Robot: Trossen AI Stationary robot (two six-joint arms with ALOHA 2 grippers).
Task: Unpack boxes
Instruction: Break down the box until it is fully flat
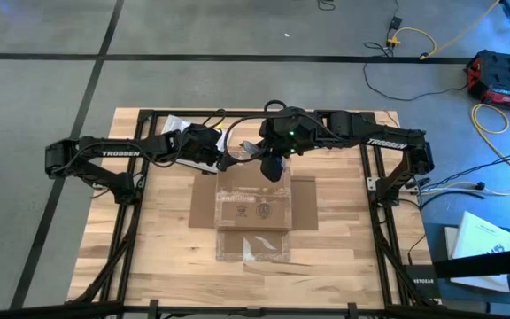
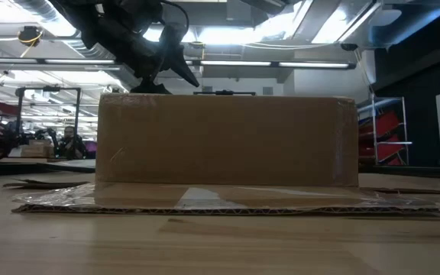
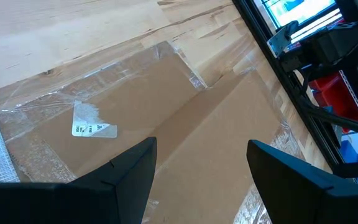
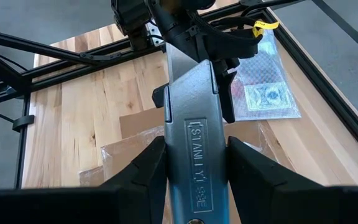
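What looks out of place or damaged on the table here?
Nothing looks spilled or broken. The shallow brown cardboard box lies with its flaps spread flat and loose clear tape along the edges. A torn white label sits crooked on the cardboard. The right claw grips a grey metal utility knife.

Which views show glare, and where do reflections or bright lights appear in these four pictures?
Low view: bright ceiling lights wash out the background, leaving the cardboard box fairly dim. High view: the clear plastic on the box flap glints. Left wrist view: shiny tape catches light. Right wrist view: the metal Stanley knife held in the right gripper reflects light.
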